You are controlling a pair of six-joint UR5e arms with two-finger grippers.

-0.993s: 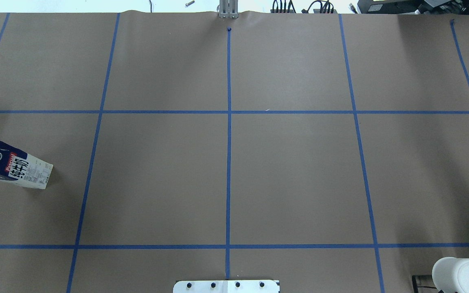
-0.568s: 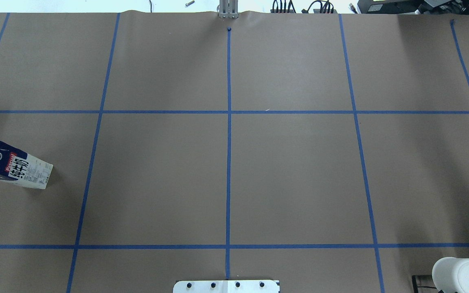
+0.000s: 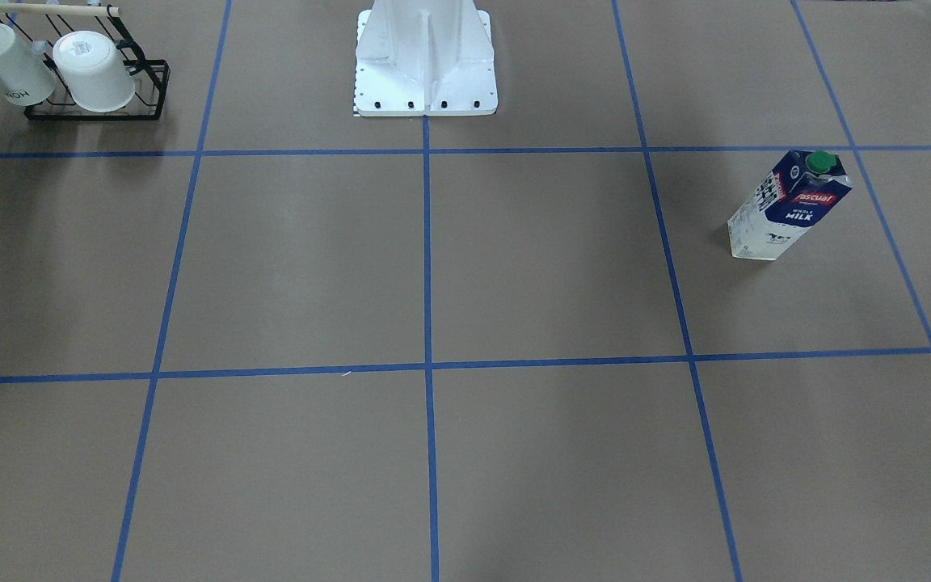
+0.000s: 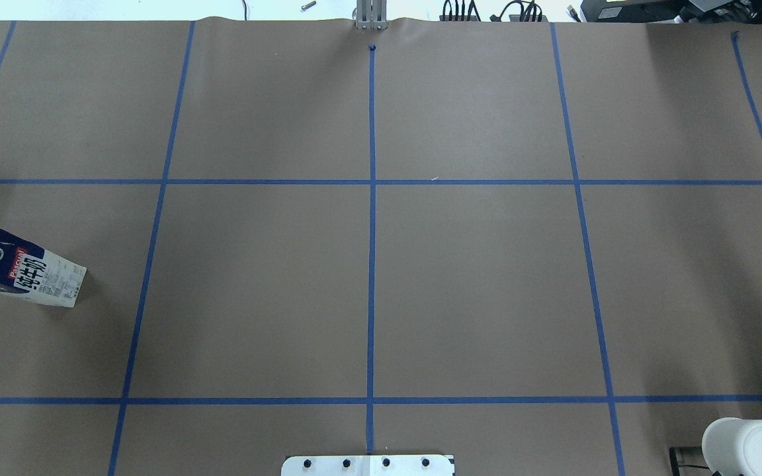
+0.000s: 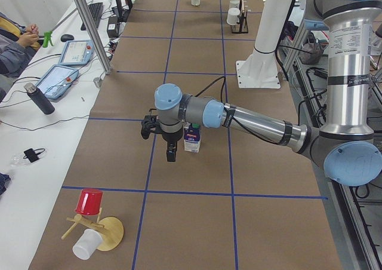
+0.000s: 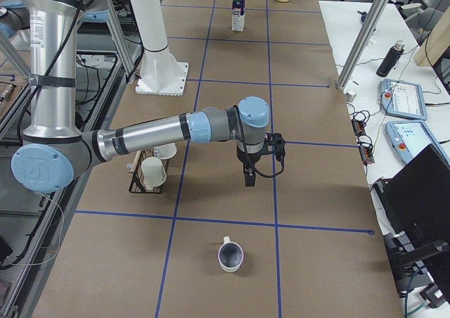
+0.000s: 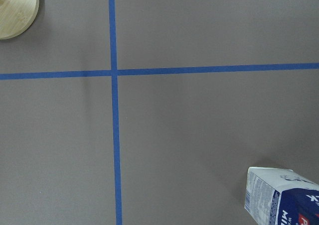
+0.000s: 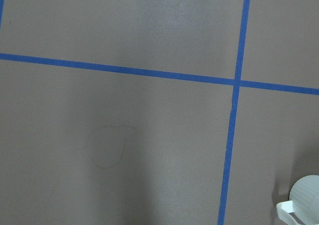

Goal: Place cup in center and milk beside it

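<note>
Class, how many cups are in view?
5: two white mugs in the black rack, the cup alone on the table, a red cup and a white cup on the wooden stand; more may be hidden.

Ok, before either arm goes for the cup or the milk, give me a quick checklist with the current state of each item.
1. Nothing stands on the center: ok, bare in the overhead and front-facing views.
2. The milk is upright with its cap on: ok.
3. The cup is upright, mouth up: ok, shown in the exterior right view.
4. The right gripper is open for the cup: cannot tell.
5. The left gripper is open for the milk: cannot tell.
6. The milk is free of any grip: ok, its wrist view shows it off to one corner.
</note>
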